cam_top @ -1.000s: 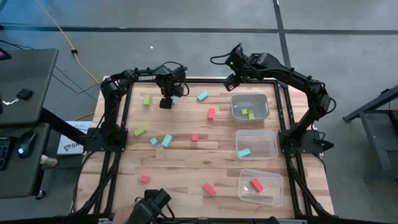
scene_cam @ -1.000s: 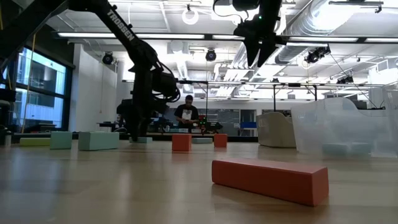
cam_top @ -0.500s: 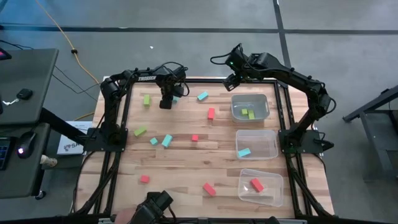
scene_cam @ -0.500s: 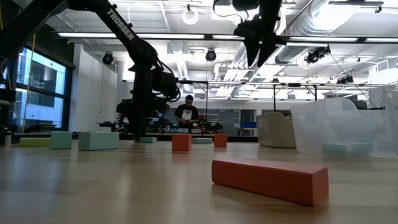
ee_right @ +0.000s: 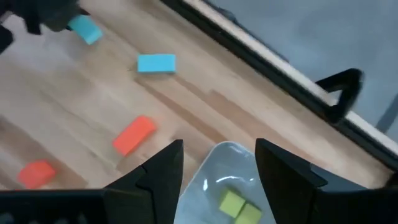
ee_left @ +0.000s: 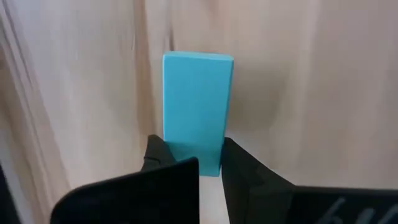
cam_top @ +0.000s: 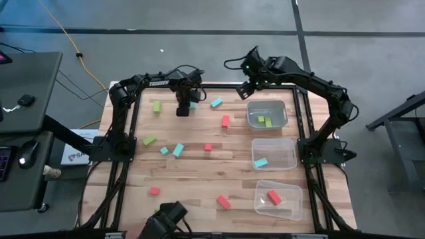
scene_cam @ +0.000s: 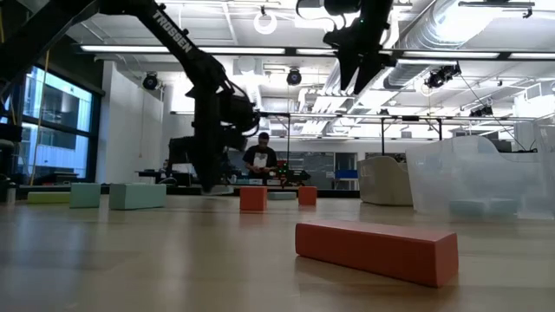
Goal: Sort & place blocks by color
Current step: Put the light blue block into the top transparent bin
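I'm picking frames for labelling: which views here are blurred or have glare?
Left wrist view: table streaked with motion blur, light blue block fairly sharp. Right wrist view: soft throughout, glare on the bin rim. Low view: near red-orange block sharp, bright ceiling lights. High view: evenly lit.

Wooden slat tabletop (cam_top: pixel 199 172) inside a black frame (cam_top: pixel 136 99). Three clear plastic bins in a row along one side: (cam_top: pixel 267 114), (cam_top: pixel 274 153), (cam_top: pixel 279 199). Grey floor around it, yellow cable (cam_top: pixel 66 36) trailing across. Dark desk (cam_top: pixel 23 73) beside the table (a computer mouse (cam_top: pixel 26 100) on it, probably). Low view: a person (scene_cam: pixel 259 159) stands far back in the room, under ceiling ducts (scene_cam: pixel 486 39).
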Controlling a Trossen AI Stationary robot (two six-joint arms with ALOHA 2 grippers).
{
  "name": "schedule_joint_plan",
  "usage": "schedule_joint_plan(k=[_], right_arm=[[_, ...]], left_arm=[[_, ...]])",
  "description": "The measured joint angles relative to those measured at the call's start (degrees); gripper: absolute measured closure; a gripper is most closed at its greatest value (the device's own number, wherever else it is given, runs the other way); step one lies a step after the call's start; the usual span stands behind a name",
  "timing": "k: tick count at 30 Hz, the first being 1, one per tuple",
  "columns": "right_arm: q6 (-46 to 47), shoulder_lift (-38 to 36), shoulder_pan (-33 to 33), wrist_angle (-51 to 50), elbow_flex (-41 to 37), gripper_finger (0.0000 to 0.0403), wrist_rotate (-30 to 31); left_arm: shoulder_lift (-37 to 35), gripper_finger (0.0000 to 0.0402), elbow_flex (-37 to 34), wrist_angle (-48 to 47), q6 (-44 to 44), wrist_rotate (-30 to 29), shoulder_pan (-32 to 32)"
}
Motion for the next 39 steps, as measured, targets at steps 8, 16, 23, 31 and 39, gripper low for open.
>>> schedule_joint_plan(k=[8, 16, 23, 31, 39], right_arm=[[1.62, 0.00, 0.00, 0.00, 0.00, 0.0213, -6.65], [4.11, 0.00, 0.04, 1.54, 0.00, 0.0213, -10.18], [3.99, 0.00, 0.04, 4.41, 0.00, 0.0213, -14.72], [1.31, 0.00, -0.07, 6.60, 0.00, 0.0213, -15.21], [1.82, 0.01, -2.11, 10.84, 0.00, 0.0213, -15.85]], left_arm=[[-0.04, 0.0401, 4.10, 0.01, -3.72, 2.50, -2.61], [-0.12, 0.0401, 11.62, 0.72, -5.88, 2.07, -7.43], [-0.24, 0.0401, 20.25, 0.79, -5.82, 2.06, -10.08], [-0.30, 0.0401, 29.68, 0.83, -5.09, 2.59, -10.43], [-0.33, 0.0401, 35.99, 0.76, -4.74, 3.36, -10.82]])
